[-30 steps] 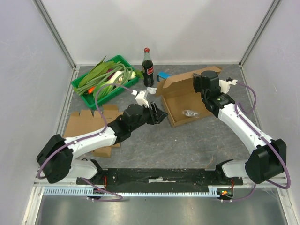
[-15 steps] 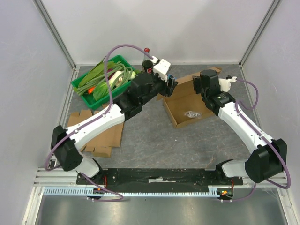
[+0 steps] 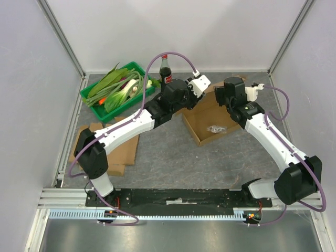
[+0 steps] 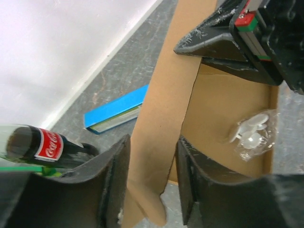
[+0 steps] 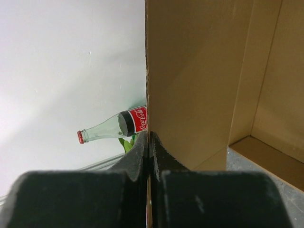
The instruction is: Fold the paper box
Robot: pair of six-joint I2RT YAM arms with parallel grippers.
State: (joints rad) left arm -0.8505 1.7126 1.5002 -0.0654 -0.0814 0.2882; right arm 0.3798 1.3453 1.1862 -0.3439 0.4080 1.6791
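**boxfold_newbie:** so where's the paper box [image 3: 209, 112] compared to the two pincers? and are they actually gripping anything?

**yam_tinkerer:** The box lies open on the table, right under both pincers. One long flap [image 4: 166, 118] stands up from its side wall. The right pincer [image 5: 148, 135] is clamped tight on the top edge of that cardboard. In its own wrist view the fingers meet with only the thin sheet between them, and the inside of the box drops away to one side of them.

**boxfold_newbie:** and the left one?

**yam_tinkerer:** The left pincer [image 4: 153, 142] is partway open and straddles the same flap lower down, with one finger on each side of it. The cardboard doesn't fill the gap. It's not really squeezing yet, only sitting around the flap. The right pincer's black fingertips are just beyond it, further along the flap.

**boxfold_newbie:** anything else near them?

**yam_tinkerer:** A small clear bag of white bits [image 4: 251, 135] lies on the box floor, past one left finger. On the other side of the left pincer there's a cola bottle [image 4: 42, 142], and a flat blue packet [image 4: 116, 111] lies on the table between the bottle and the flap. A green tray [image 3: 84, 95] of vegetables is out past the bottle. Flat cardboard [image 3: 125, 149] lies well back from the left pincer, under that arm's near end.
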